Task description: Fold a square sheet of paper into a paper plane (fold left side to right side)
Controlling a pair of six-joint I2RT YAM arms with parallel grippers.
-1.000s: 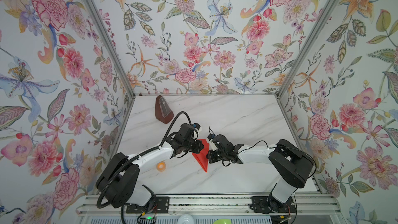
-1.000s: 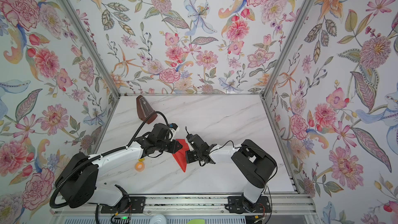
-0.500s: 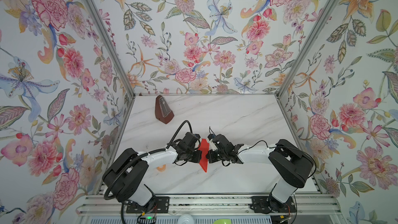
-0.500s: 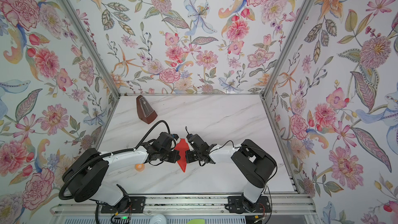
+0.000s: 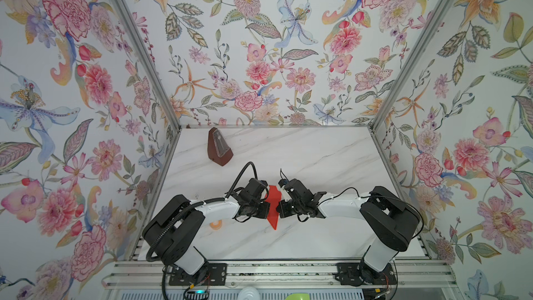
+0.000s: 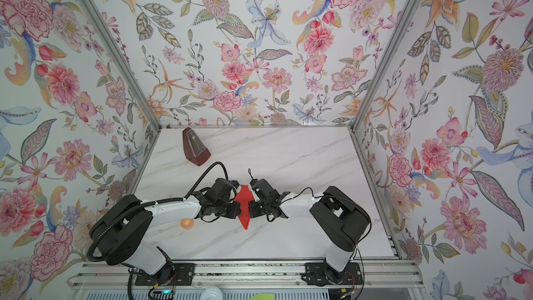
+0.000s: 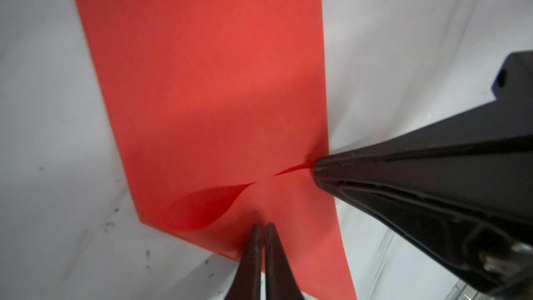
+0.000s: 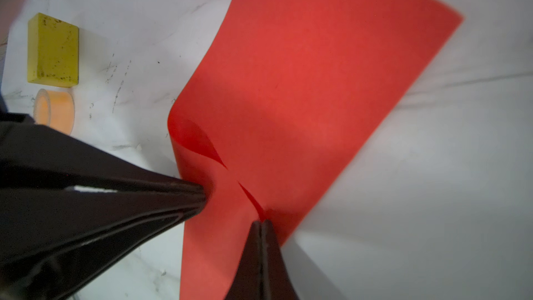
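Near the middle of your white, grey-veined marble bench (image 5: 317, 157) lay the square sheet of paper (image 5: 273, 197), thin, matte and bright red. It was folded into a narrow, straight-edged shape that tapered to a point toward the bench's near edge in both top views. You had your left pincer (image 7: 262, 227) on one side of it and your right pincer (image 8: 261, 223) on the other, their black tapered tips facing each other across the sheet. Each pincer's slim fingers were pressed together with the tips touching the paper; you could not tell from these views whether any layer was caught between them. Between the two tips the upper layer did not lie flat: it bulged up in a smooth curled lip, and a thin dark slit ran from that lip to your right pincer's tip. Under your left arm sat a scuffed yellow block (image 8: 53, 50) and a small translucent orange roll of tape (image 8: 54, 109), just beside each other and apart from the paper. A dark brown pyramid-shaped metronome (image 5: 219, 148) stood near the back left corner.
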